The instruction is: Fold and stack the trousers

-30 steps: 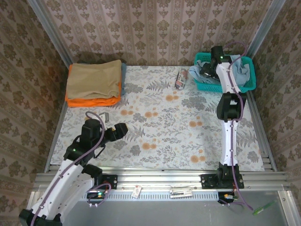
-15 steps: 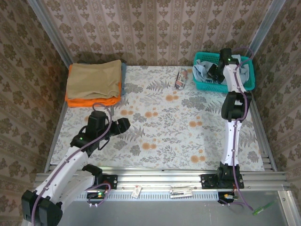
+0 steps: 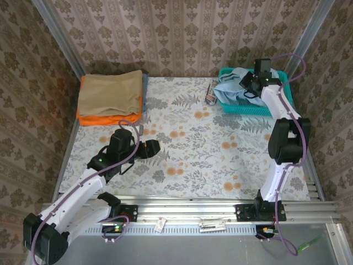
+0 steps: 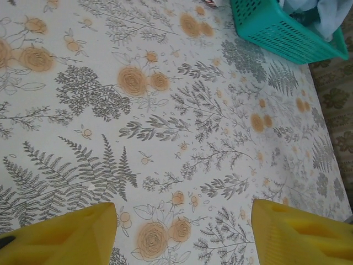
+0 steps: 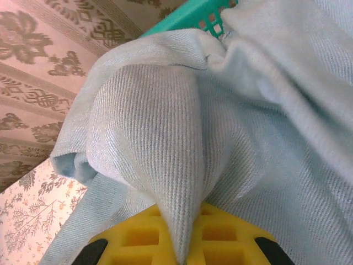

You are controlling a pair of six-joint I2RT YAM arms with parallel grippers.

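A table (image 3: 193,143) covered with a floral cloth was enclosed by patterned wallpapered walls (image 3: 182,38). The trousers (image 3: 229,88) were located at 1 o'clock, crumpled in a teal basket (image 3: 248,109) and draped over its rim toward 9 o'clock; no long axis could be determined. A fold of the trousers was pinched by the right gripper (image 3: 248,87). The left gripper (image 4: 185,232) was held at 8 o'clock above the bare cloth, fingers spread. A tan garment (image 3: 110,91) was stacked on an orange garment (image 3: 105,118) at 10 o'clock.
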